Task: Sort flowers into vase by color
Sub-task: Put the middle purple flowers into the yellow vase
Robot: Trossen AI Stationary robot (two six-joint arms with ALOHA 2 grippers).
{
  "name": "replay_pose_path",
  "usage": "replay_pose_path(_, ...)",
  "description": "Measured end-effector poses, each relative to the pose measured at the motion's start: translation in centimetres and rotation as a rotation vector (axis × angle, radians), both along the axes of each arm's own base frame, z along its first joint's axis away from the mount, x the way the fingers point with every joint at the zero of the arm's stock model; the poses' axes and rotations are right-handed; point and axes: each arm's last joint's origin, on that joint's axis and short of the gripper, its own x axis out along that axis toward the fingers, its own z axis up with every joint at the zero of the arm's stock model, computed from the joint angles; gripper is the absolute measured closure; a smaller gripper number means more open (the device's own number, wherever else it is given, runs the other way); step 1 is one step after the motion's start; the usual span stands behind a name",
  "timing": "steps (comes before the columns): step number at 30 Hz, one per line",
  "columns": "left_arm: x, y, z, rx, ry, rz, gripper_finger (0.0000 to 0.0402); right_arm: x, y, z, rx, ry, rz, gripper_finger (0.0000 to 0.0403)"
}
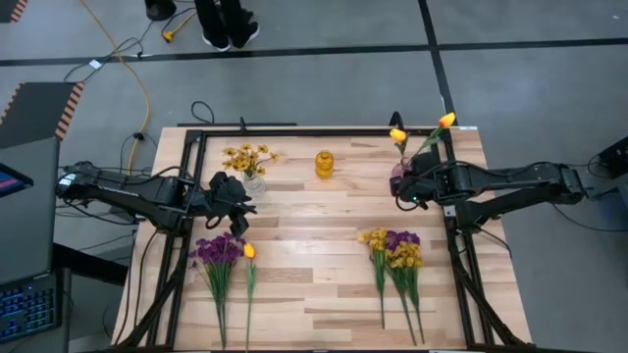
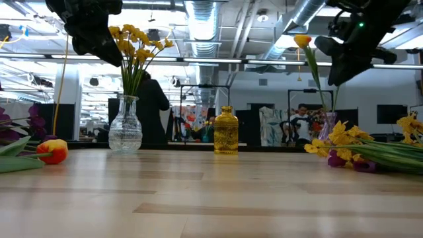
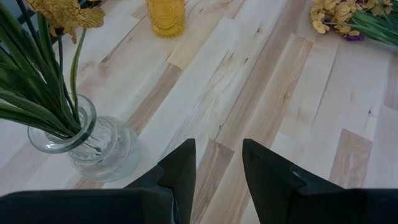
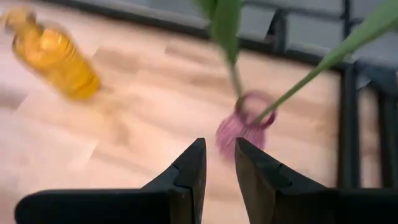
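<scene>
Hands both empty, fingers slightly apart: left hand (image 3: 217, 171) by ribbed clear glass vase (image 3: 93, 146) (yellow blossoms), right hand (image 4: 219, 163) near pink vase (image 4: 239, 127).

Pale wooden table (image 1: 324, 245) looks smooth; clear vase (image 3: 93, 146) is glossy ribbed glass.

A person (image 1: 226, 22) at the table's twelve o'clock is cut off by the overhead picture's top edge, only dark legs and shoes showing. From the right wrist, the yellow bottle (image 4: 53, 53) and the purple vase (image 4: 244, 127) are smeared by blur, and the two green stems (image 4: 298, 84) in the vase run out of the picture before any blossom shows. At table height, both arms are cropped at the top, and the purple vase (image 2: 327, 125) at three o'clock is partly hidden behind a heap of yellow flowers (image 2: 344, 142).
</scene>
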Motion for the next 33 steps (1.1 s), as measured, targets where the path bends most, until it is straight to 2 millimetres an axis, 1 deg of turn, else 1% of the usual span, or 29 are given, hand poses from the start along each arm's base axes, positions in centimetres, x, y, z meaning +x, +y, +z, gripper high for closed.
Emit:
replay_pose_path(6,0.0,0.0,0.0,0.000,0.000,0.000,0.0283,0.2,0.5,-0.4,0.210,0.007,0.097,0.0290)
replay_pose_path(17,0.0,-0.1,0.0,-0.021,0.003,-0.018,0.0283,0.3,1.3,-0.7,0.450,0.051,0.298,0.0290)
replay_pose_path(21,0.0,-0.4,-0.1,-0.124,0.015,-0.092,0.0283,0.4,1.5,-0.7,0.511,0.046,0.329,0.0290)
replay_pose_path(24,0.0,-0.7,-0.2,-0.239,0.014,-0.104,0.0283,0.4,1.6,-0.7,0.547,0.044,0.345,0.0290)
replay_pose_path(29,-0.1,-1.1,-0.2,-0.450,0.022,-0.060,0.0282,0.4,1.8,-0.7,0.592,0.040,0.364,0.0290)
replay_pose_path(33,0.2,-1.6,-0.5,-0.592,0.054,-0.007,0.0282,0.4,1.8,-0.7,0.594,0.040,0.365,0.0290)
